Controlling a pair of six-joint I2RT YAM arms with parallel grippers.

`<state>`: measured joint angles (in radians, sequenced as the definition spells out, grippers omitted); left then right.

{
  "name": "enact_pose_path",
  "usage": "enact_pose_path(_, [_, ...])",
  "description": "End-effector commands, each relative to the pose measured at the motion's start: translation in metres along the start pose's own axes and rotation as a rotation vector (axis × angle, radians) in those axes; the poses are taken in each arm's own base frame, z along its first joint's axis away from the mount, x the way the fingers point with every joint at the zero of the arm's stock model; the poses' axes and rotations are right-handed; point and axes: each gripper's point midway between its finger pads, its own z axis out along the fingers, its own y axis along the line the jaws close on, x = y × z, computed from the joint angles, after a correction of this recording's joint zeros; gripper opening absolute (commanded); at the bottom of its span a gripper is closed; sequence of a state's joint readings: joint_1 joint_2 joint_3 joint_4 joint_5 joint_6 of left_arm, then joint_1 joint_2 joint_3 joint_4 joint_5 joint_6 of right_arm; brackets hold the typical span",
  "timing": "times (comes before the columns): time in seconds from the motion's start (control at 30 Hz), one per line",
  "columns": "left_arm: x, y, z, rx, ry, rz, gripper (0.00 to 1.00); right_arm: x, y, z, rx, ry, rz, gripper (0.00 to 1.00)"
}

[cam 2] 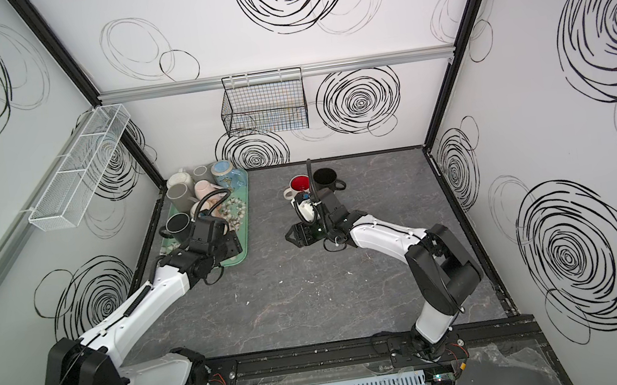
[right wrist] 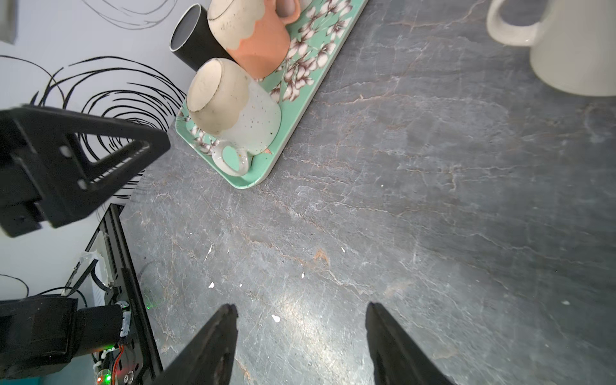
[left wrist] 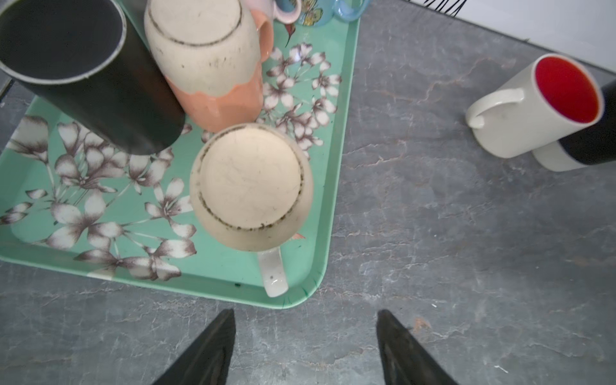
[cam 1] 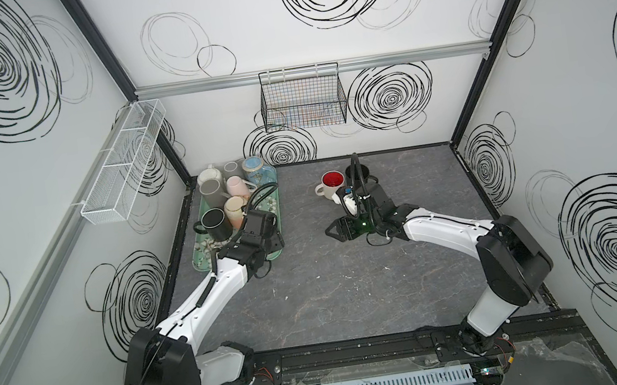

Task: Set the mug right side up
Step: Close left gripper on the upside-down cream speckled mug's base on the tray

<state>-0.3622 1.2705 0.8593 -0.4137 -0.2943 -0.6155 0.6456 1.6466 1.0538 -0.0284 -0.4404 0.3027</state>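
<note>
**Hovering over the tray, an upside-down mug just below**

Standing base-up on the green floral tray [left wrist: 213, 263], the speckled cream mug [left wrist: 250, 186] occupies the tray corner that juts toward the open table. Its handle [left wrist: 273, 273] points out toward the tray's rim.

The left gripper [left wrist: 305, 313] hangs above that same corner with its fingers apart and nothing between them. In the left wrist view its two dark tips show against the grey table [left wrist: 433, 233] just off the tray's edge, clear of the mug.

Just beside the speckled mug, farther in on the tray, a peach-and-cream mug [left wrist: 213, 56] is also base-up. The black mug [left wrist: 83, 66] next to it has its mouth up.

Well off the tray, on the bare table, a white mug with a red inside [left wrist: 520, 123] stands mouth-up. A black-and-white mug [left wrist: 593, 140] is just to the right of it; I cannot tell whether the two touch.

The right gripper [right wrist: 301, 308] is over bare table, well clear of the tray, with its fingers spread and nothing in them.
</note>
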Motion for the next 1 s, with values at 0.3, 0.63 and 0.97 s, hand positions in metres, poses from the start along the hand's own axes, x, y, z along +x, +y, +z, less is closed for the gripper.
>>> enact_pose_path(0.3, [0.014, 0.014, 0.043, -0.195, 0.075, -0.120, 0.61, 0.007, -0.008, -0.020, 0.030, -0.038, 0.036, 0.65])
enact_pose_path(0.63, [0.016, 0.024, 0.062, -0.222, 0.087, -0.155, 0.58, 0.011, -0.018, -0.027, 0.045, -0.035, 0.050, 0.65])
enact_pose_path(0.97, [0.020, 0.029, 0.073, -0.224, 0.106, -0.157, 0.45, 0.013, -0.021, -0.027, 0.037, -0.022, 0.052, 0.62])
